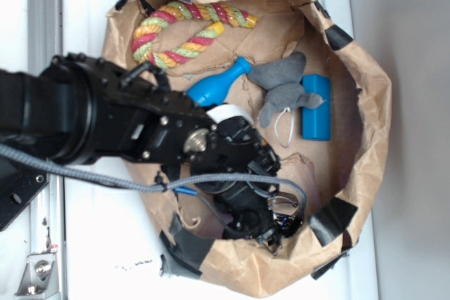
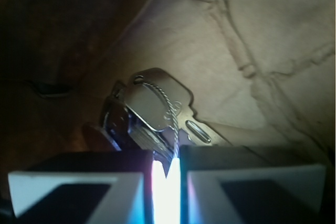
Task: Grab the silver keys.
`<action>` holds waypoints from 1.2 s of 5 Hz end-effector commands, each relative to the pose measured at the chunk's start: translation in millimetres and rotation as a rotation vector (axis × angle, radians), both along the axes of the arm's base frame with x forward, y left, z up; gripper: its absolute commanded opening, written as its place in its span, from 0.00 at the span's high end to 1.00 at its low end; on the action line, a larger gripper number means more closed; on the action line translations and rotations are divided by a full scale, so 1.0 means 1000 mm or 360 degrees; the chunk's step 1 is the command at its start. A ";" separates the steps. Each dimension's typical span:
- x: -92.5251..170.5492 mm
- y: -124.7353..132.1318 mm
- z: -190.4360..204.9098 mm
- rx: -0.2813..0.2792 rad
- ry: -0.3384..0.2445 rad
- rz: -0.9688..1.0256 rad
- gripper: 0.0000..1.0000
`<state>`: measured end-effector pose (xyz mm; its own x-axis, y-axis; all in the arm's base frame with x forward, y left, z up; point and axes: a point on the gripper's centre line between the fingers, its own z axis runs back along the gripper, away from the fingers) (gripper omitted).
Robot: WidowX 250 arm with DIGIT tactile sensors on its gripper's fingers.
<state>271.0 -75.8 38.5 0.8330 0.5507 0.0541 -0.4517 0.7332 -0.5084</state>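
White table surface (image 1: 105,244) is seen beneath a crumpled brown paper bag (image 1: 365,138), rolled down into a shallow basin and patched with black tape (image 1: 336,216) along its rim. All positions below are given relative to the blue bottle (image 1: 214,86), which lies inside the bag with its neck toward the upper right of the exterior view.

A multicoloured rope toy (image 1: 184,29) is located above the bottle. A grey plush toy (image 1: 283,89) is located just to the right of the bottle, and a blue block (image 1: 316,107) is found further right, beside the plush.

The black robot arm (image 1: 105,121) is extended from the left, passing below the bottle. The gripper (image 1: 278,219) is positioned well below and to the right of the bottle, near the lower rim of the bag.

The silver keys (image 2: 157,114) are located at the gripper tip, lying on the brown paper. In the wrist view the long axis of the bunch is seen to run diagonally, from the rounded heads at upper left toward the lower right, where the bunch disappears behind the fingers (image 2: 252,182). A thin wire ring is threaded through the heads.

The jaws are drawn nearly together, with only a narrow bright slit left between them, and are empty, just short of the keys.
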 end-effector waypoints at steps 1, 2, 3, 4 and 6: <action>0.025 0.028 0.054 -0.0059 -0.0107 0.0113 1.00; 0.020 0.043 0.076 -0.0091 -0.0142 0.0105 1.00; 0.012 0.049 0.092 -0.0138 -0.0156 0.0086 1.00; 0.002 0.047 0.094 -0.0146 -0.0147 0.0017 1.00; 0.001 0.035 0.056 -0.0038 0.0004 0.0162 0.00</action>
